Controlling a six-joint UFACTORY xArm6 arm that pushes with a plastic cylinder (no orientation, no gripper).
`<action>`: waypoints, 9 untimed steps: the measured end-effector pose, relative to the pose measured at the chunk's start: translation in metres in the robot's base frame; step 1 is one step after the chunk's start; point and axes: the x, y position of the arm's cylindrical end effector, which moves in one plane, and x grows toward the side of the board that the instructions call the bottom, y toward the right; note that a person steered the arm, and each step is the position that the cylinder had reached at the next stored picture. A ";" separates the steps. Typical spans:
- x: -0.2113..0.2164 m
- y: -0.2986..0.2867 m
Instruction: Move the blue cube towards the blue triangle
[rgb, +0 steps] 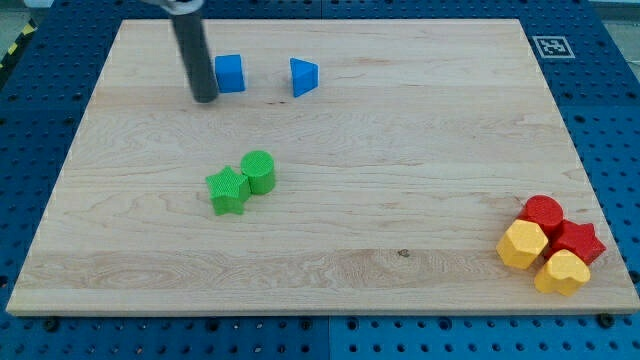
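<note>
A blue cube (230, 73) sits near the view's top left on the wooden board (400, 200). A blue triangle (303, 76) lies a short way to its right, with a gap between them. My tip (204, 98) is at the end of the dark rod, just left of the blue cube and slightly below it, very close to its left side.
A green star (228, 190) and a green cylinder (258, 171) touch each other left of the board's middle. At the bottom right a red cylinder (543, 213), a red star (579, 241), a yellow hexagon (523, 244) and a yellow heart (561, 271) are clustered together.
</note>
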 end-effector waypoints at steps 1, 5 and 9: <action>-0.036 -0.031; -0.040 -0.017; -0.040 0.044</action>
